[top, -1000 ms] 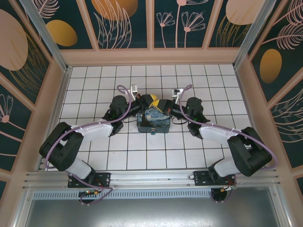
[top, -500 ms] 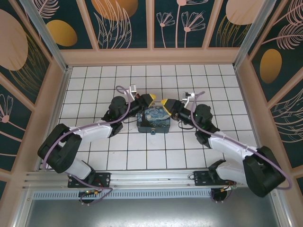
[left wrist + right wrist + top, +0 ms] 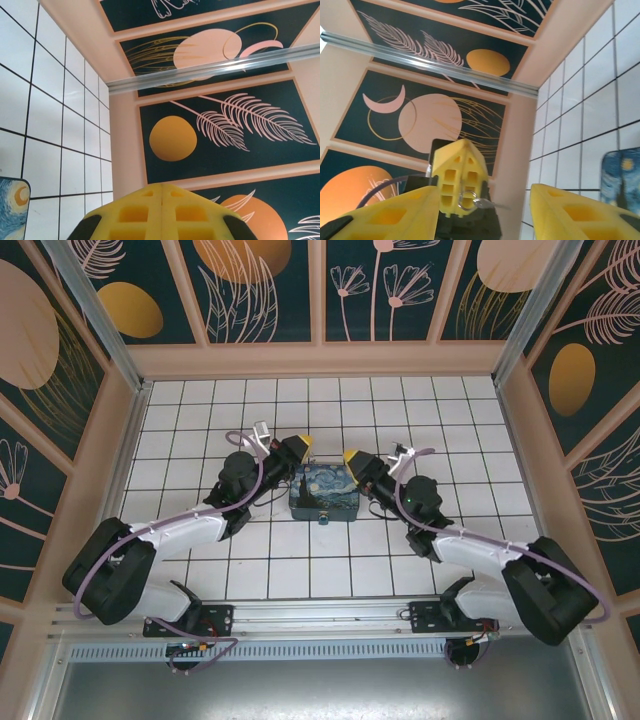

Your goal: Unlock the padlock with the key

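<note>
A white tiled floor (image 3: 200, 410) with dark grout is lying inside leaf-printed wall panels (image 3: 270, 290), carrying the painted starry-night box (image 3: 325, 490). Near its far-left corner, the left gripper (image 3: 297, 447) is pinching the key (image 3: 487, 203) between closed, yellow, lattice-moulded fingers, its thin metal blade and ring protruding, probably for presentation. The right gripper (image 3: 353, 457) is facing it with jaws parted and empty, likely positioned to receive the key. The padlock (image 3: 325, 519) is sitting at the box's near edge as a small blue speck, and its shackle is too small to make out.
</note>
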Controlling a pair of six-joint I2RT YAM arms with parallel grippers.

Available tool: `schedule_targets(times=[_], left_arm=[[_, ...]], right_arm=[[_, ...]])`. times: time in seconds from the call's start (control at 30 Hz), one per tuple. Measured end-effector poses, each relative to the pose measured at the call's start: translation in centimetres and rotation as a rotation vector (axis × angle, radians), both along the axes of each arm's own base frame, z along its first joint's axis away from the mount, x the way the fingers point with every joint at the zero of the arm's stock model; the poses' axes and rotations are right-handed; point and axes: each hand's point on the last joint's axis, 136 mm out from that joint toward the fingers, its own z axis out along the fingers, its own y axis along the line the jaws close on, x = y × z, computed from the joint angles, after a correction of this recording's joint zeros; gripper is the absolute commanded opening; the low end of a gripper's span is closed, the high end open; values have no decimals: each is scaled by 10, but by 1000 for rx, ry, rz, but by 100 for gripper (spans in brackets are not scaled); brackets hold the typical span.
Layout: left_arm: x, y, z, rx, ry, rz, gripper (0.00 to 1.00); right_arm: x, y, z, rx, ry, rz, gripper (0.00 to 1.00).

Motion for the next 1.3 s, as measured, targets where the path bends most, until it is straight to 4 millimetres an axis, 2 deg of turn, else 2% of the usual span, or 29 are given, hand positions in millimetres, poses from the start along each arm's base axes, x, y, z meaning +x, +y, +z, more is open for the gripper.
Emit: schedule_targets(times=[0.3,0.63,1.0,1.3], left_arm=[[5,5,0,-19,14,47,0],[5,6,0,-21,16,53,0],[6,6,0,-18,13,57,0],[7,7,0,-12,8,65,0]], right_arm=[[10,40,18,67,-26,59,42],[11,68,17,88,-18,112,36],[7,77,11,90,2,136,26],[6,78,11,89,3,140,22]])
